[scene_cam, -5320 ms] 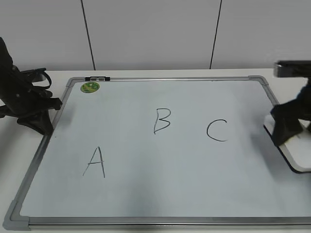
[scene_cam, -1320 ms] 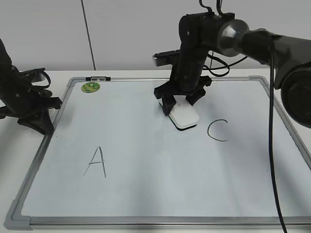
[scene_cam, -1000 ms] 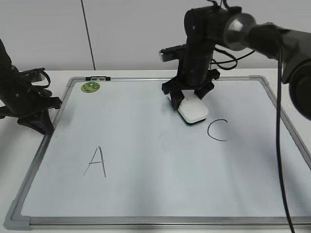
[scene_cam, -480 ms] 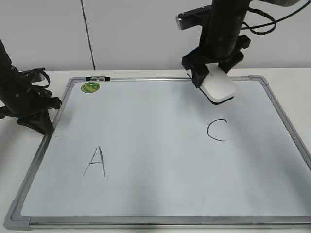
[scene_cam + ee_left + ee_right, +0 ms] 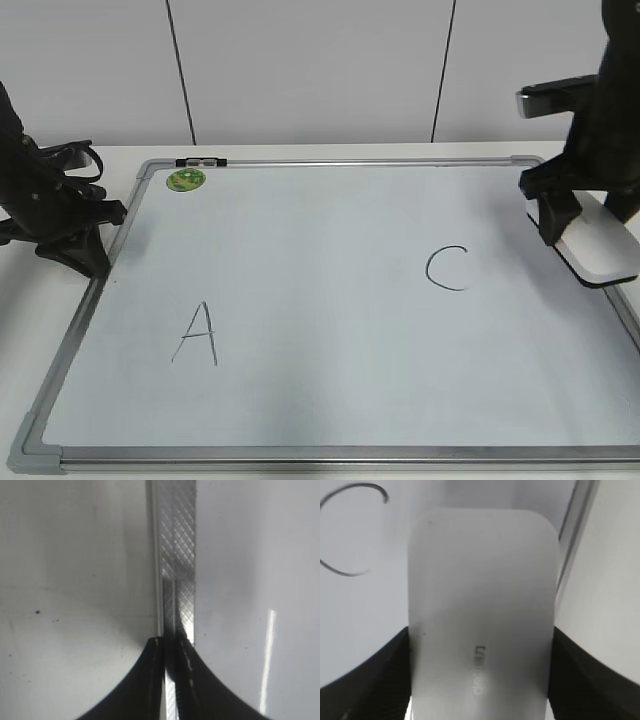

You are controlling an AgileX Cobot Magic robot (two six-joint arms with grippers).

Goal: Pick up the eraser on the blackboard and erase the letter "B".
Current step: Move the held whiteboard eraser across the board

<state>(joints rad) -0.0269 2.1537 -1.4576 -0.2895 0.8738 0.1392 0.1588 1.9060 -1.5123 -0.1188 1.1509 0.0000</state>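
Right hand (image 5: 585,232) clamps the eraser (image 5: 597,250) at the blackboard (image 5: 330,400)'s right edge, partly past the frame, its fingertips hidden. Farther left, the left hand (image 5: 169,652) sits pinched shut over the frame.

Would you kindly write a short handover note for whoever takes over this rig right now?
Right gripper: shut on the eraser, at the blackboard's right edge, just right of the "C".
Left gripper: shut, holding nothing, parked over the board's left frame.
Done: no "B" shows on the board; only "A" and "C" remain.
Left: set the eraser down and release it.
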